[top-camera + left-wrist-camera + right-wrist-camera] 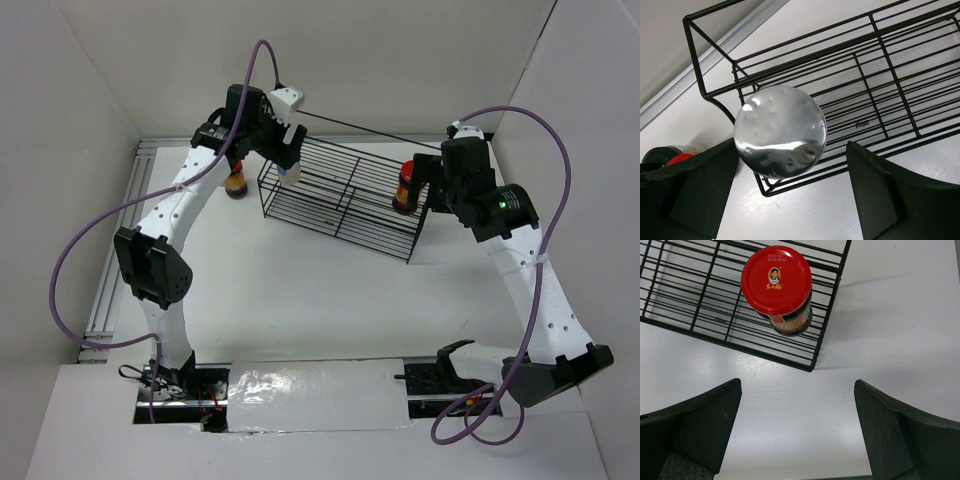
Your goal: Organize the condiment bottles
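A black wire rack [345, 195] stands on the white table. A white cylinder with a silver cap [780, 131] stands at the rack's left end, where it also shows in the top view [287, 172]. My left gripper [792, 145] is open around the cap, with a gap on the right side; it also shows from above [285, 158]. A brown jar with a red lid [776, 280] stands in the rack's right end [404, 190]. My right gripper [797, 382] is open and empty, just off that end [422, 185]. A second red-lidded jar [237, 184] stands on the table left of the rack. The pale bottle with a black cap shows beside that jar.
White walls close in the table on the left, back and right. An aluminium rail [115, 250] runs along the table's left edge. The second jar's red lid [679, 158] shows beside my left finger. Purple cables loop over both arms.
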Robot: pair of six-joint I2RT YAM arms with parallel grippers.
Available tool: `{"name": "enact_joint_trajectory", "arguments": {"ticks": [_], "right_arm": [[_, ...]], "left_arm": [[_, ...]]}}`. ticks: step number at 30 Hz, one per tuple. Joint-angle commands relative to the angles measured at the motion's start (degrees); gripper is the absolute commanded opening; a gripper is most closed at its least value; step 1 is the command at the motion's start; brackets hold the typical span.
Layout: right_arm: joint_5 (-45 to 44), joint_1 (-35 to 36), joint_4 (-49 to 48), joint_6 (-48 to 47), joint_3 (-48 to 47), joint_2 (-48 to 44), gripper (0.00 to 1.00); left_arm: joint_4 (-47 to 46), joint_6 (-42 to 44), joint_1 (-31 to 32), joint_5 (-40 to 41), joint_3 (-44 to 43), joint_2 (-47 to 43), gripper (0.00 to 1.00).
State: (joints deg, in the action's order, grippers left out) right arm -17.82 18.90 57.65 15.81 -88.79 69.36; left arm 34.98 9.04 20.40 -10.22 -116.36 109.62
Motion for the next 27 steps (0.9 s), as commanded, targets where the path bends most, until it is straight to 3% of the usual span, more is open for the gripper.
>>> {"name": "enact_joint_trajectory", "arguments": {"ticks": [1, 10, 16, 17, 18, 19, 21, 23, 24, 27], "right_arm": [[-0.46, 0.70, -0.96, 0.45, 0.02, -0.46, 1.00], [-0.19, 0.79, -1.57, 0.62, 0.99, 0.16, 1.00], [-0.46, 0.88, -2.19, 0.62, 0.82, -0.63, 0.99], [-0.20, 0.88, -2.45, 0.62, 0.73, -1.07, 0.98], [-0.19, 0.79, -2.80, 0.45, 0.47, -1.16, 0.96], [-0.11, 0.71, -3.15, 0.01, -0.06, -1.16, 0.92], [-0.19, 0.53, -3.16, -0.78, -0.85, -0.63, 0.86], [-0.46, 0.27, -3.33, -2.18, -1.82, 0.42, 0.85], [-1.07, 0.18, -3.68, -2.71, -1.91, 0.68, 0.86], [-3.17, -0.35, -5.96, -3.69, -1.82, 1.38, 0.96]], "left_arm": [[-1.76, -0.68, 0.08, 0.64, -2.91, -1.52, 0.99], [0.34, -6.22, -3.17, -4.80, -7.66, -10.73, 0.99], [-2.02, -6.23, -12.83, -8.85, 1.82, -19.52, 0.99], [-2.98, -5.96, -15.54, -9.29, 4.10, -19.88, 0.91], [-3.16, -5.18, -16.87, -10.60, 4.90, -20.06, 0.61], [-2.99, -5.00, -19.24, -11.92, 5.87, -19.89, 0.45], [-2.55, -2.73, -20.14, -12.89, 6.66, -18.84, 0.23], [-2.64, -0.44, -22.42, -12.90, 8.24, -16.38, 0.27], [-2.90, 1.84, -22.42, -12.64, 8.95, -14.63, 0.48], [-6.57, 5.28, -22.86, -11.15, 13.68, -12.16, 0.90]]}}
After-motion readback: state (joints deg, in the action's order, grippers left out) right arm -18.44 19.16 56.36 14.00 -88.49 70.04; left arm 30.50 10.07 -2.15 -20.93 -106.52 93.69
